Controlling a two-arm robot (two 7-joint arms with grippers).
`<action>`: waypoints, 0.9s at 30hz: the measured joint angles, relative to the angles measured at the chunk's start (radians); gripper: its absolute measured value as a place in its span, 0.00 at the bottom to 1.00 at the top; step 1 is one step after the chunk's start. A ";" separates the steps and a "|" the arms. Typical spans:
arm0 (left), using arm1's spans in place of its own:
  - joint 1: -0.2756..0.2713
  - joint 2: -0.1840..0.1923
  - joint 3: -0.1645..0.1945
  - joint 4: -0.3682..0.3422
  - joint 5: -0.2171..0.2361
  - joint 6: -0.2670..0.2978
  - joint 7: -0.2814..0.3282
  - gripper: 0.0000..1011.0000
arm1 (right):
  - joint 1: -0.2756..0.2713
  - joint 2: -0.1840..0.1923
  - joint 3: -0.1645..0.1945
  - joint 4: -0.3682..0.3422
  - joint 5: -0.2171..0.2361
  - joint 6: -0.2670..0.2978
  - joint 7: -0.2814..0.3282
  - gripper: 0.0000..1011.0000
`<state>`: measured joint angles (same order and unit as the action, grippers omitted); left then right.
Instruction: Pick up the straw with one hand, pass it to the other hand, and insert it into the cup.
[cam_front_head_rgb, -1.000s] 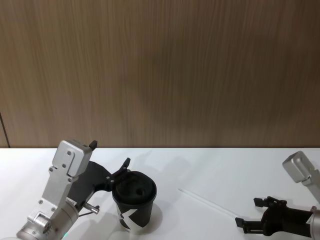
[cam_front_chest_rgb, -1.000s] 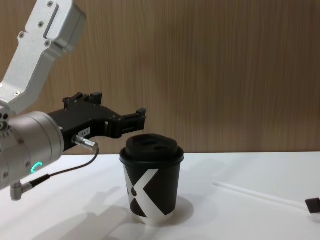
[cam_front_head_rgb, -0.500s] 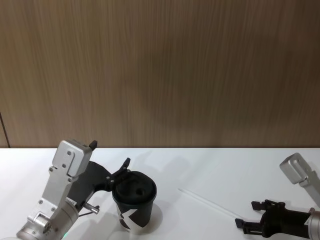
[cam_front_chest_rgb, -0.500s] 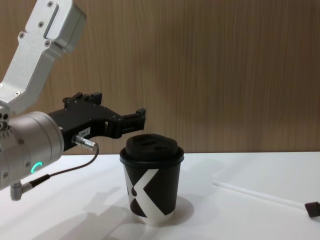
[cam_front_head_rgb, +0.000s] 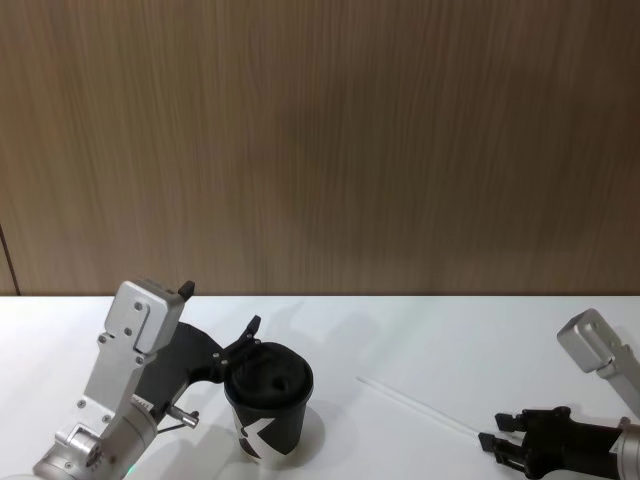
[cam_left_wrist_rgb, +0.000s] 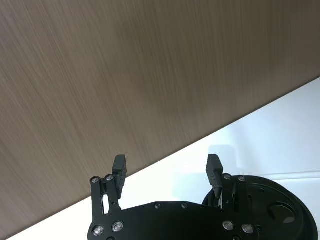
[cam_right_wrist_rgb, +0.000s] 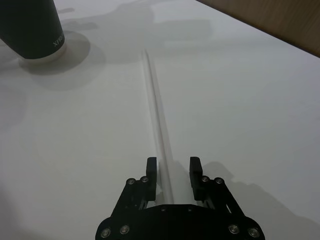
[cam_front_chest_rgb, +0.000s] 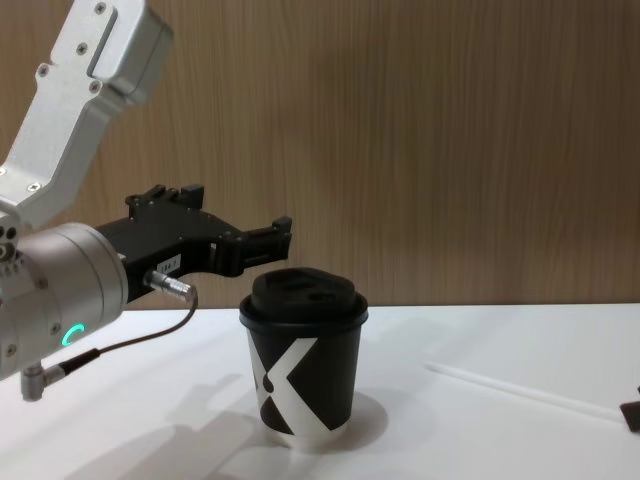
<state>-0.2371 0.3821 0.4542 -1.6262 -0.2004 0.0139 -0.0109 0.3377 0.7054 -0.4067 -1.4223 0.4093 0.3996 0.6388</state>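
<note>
Item 1: straw (cam_front_head_rgb: 415, 406). White, thin, straight; lay flat on the white table (cam_front_head_rgb: 400, 330), to the right of the cup (cam_front_head_rgb: 268, 400) and well apart from it, 1 end pointing roughly toward the cup, the other running away from it to the right.

Item 2: cup. Black, white X-like mark, black domed lid (cam_front_chest_rgb: 303, 292); stood upright on the table.

Item 3: right gripper (cam_right_wrist_rgb: 173, 164). Low over the table at the straw's end far from the cup. Its 2 fingers were parted, 1 on each side of that end, not closed on it.

Item 4: left gripper (cam_left_wrist_rgb: 166, 162). Held level just above and left of the cup's lid. Its 2 fingers were spread wide and held nothing.

Item 5: brown wood-grain wall (cam_front_head_rgb: 320, 150), behind the cup.
</note>
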 joint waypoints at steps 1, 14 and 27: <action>0.000 0.000 0.000 0.000 0.000 0.000 0.000 0.99 | -0.001 0.002 -0.003 -0.002 0.000 -0.001 0.000 0.41; 0.000 0.000 0.000 0.000 0.000 0.000 0.000 0.99 | -0.004 0.016 -0.027 -0.013 -0.004 -0.007 0.007 0.05; 0.000 0.000 0.000 0.000 0.000 0.000 0.000 0.99 | -0.019 0.023 -0.029 -0.027 0.008 -0.026 -0.003 0.01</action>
<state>-0.2371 0.3821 0.4542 -1.6262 -0.2004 0.0139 -0.0109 0.3187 0.7288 -0.4355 -1.4491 0.4177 0.3733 0.6354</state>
